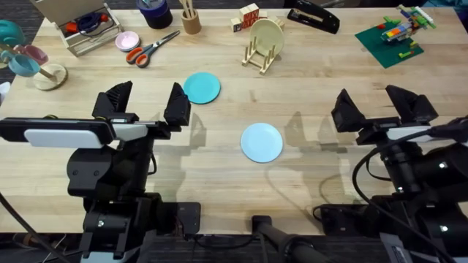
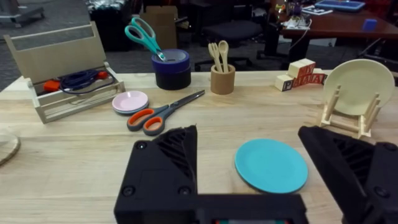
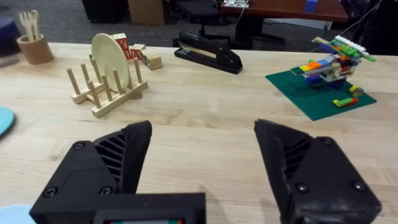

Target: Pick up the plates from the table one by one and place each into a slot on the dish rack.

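Note:
A teal plate (image 1: 201,88) (image 2: 271,165) lies flat on the wooden table (image 1: 314,80), just beyond my left gripper (image 1: 146,103), which is open and empty. A pale blue plate (image 1: 262,142) lies flat at the table's middle, between the two arms. The small wooden dish rack (image 1: 261,54) (image 2: 348,115) (image 3: 102,93) stands at the back centre and holds a cream-yellow plate (image 1: 265,36) (image 3: 111,59) upright in a slot. My right gripper (image 1: 380,108) hovers open and empty over bare table at the right.
Orange-handled scissors (image 1: 150,47), a pink dish (image 1: 127,40), a wooden crate (image 1: 80,25) and a cup of sticks (image 1: 191,18) stand at the back left. Letter blocks (image 1: 247,17) sit behind the dish rack; a black stapler (image 1: 313,16) and a green brick model (image 1: 395,35) sit at the back right.

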Robot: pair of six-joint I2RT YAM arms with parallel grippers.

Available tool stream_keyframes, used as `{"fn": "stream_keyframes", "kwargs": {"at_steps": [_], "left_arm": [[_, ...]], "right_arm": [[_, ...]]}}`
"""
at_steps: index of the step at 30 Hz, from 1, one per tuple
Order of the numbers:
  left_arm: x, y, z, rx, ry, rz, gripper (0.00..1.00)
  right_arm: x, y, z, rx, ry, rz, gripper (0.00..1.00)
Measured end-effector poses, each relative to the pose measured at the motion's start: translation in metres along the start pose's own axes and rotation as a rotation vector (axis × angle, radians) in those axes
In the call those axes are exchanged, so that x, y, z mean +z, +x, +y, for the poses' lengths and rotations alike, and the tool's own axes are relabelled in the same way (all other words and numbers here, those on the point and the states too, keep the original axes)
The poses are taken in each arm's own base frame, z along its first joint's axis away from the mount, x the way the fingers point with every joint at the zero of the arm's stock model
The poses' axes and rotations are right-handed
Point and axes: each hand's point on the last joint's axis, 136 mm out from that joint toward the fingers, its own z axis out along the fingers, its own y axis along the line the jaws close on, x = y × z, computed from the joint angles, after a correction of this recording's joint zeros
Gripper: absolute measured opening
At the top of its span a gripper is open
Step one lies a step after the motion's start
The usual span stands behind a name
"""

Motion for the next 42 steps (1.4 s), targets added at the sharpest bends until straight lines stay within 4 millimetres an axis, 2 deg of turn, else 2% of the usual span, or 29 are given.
{"fn": "stream_keyframes", "kwargs": {"at_steps": [12, 16, 19, 21, 27, 31, 34, 42], "left_arm": [[0.0, -0.004, 0.0, 0.0, 0.0, -0.014, 0.993], [-0.001, 0.001, 0.0, -0.031, 0.001, 0.012, 0.993], [-0.004, 0.0, 0.0, -0.05, -0.001, 0.056, 0.993], [-0.009, -0.013, 0.0, -0.056, -0.001, 0.059, 0.993], [-0.03, -0.073, -0.001, -0.062, -0.001, 0.028, 0.993], [-0.037, -0.091, -0.001, -0.063, -0.004, 0.109, 0.992], [-0.037, -0.093, -0.001, -0.065, -0.008, 0.222, 0.993], [-0.029, -0.083, -0.001, -0.07, -0.022, 0.589, 0.993]], "right_arm": [[0.0, -0.002, 0.001, 0.0, -0.007, -0.008, 0.996], [0.0, -0.004, 0.001, 0.004, -0.008, -0.014, 0.996], [-0.002, -0.012, 0.002, 0.011, -0.01, -0.023, 0.996], [-0.006, -0.025, 0.002, 0.014, -0.011, -0.03, 0.996], [-0.025, -0.077, 0.002, 0.016, -0.011, 0.016, 0.996], [-0.03, -0.101, 0.003, 0.02, -0.012, 0.099, 0.996], [-0.029, -0.108, 0.002, 0.024, -0.012, 0.196, 0.996], [-0.017, -0.096, 0.002, 0.038, -0.011, 0.503, 0.996]]}}
